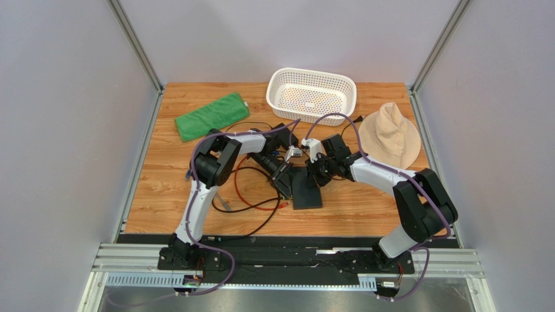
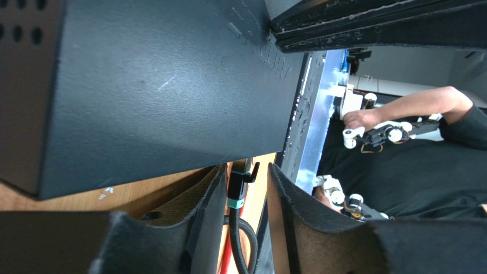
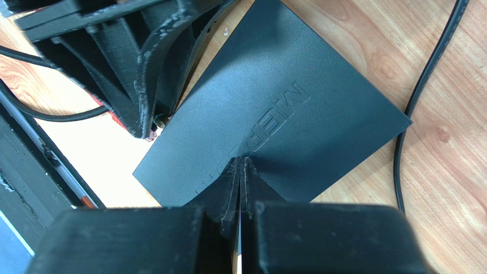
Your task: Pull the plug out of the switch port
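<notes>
The switch (image 1: 306,190) is a flat matte-black slab on the wooden table, near the middle. It fills the upper left of the left wrist view (image 2: 160,85) and lies under my right fingers in the right wrist view (image 3: 286,108). A black plug (image 2: 235,191) with a teal band and a braided black cord sits at the switch's edge. My left gripper (image 2: 247,171) is open, one finger on each side of the plug; it is at the switch's left edge in the top view (image 1: 284,174). My right gripper (image 3: 242,162) is shut and empty, its tips on the switch's top (image 1: 317,170).
A white basket (image 1: 311,94) stands at the back, a green cloth (image 1: 212,116) back left, a beige hat (image 1: 391,136) right. Black and red cables (image 1: 251,192) loop left of the switch. A thin black cord (image 3: 426,85) runs right of it. A person's hand (image 2: 366,117) shows beyond the table edge.
</notes>
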Controlling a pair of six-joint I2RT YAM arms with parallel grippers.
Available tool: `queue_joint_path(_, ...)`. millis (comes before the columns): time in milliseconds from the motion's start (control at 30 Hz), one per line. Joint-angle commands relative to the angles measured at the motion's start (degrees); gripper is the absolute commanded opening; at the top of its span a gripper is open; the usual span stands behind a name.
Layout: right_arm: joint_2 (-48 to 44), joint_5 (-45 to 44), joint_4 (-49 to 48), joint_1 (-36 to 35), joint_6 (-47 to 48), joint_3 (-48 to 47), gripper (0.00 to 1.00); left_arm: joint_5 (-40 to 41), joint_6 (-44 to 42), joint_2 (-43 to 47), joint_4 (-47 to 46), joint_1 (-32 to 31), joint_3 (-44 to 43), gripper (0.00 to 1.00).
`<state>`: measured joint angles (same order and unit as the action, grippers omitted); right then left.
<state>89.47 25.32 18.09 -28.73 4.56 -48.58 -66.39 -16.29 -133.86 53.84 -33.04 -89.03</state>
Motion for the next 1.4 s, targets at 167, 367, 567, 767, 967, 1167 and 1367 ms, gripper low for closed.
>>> queue_joint_path(167,-0.5,-2.8,1.4,0.1,1.4,1.1,0.01,5.5,-0.8,-3.2,-2.3,-0.9,-1.3,0.19)
queue_joint_path(367,-0.4,-2.8,1.5,0.1,1.4,1.0,0.01,7.4,2.3,-3.7,-2.3,-1.1,-1.8,0.0)
queue_joint_path(567,-0.1,-2.7,1.5,0.1,1.4,0.9,0.01,6.0,0.4,-3.9,1.7,-0.9,-4.7,0.0)
queue_joint_path(767,-0.2,-2.8,1.6,0.2,1.4,1.0,0.01,5.5,-1.7,-4.7,1.4,-1.0,-3.0,0.0)
queue_joint_path(967,0.5,-2.6,1.8,0.1,1.4,0.5,0.01,5.0,-6.5,-6.9,8.3,-0.5,-6.9,0.0)
queue_joint_path(1167,0.8,-2.5,2.1,0.0,1.5,0.3,0.01,4.3,-9.8,-8.3,12.1,-0.6,-11.5,0.0)
queue_joint_path(1367,0.4,-2.5,1.8,0.2,1.5,0.6,0.01,3.7,-7.1,-5.1,6.2,-0.7,-2.9,0.0)
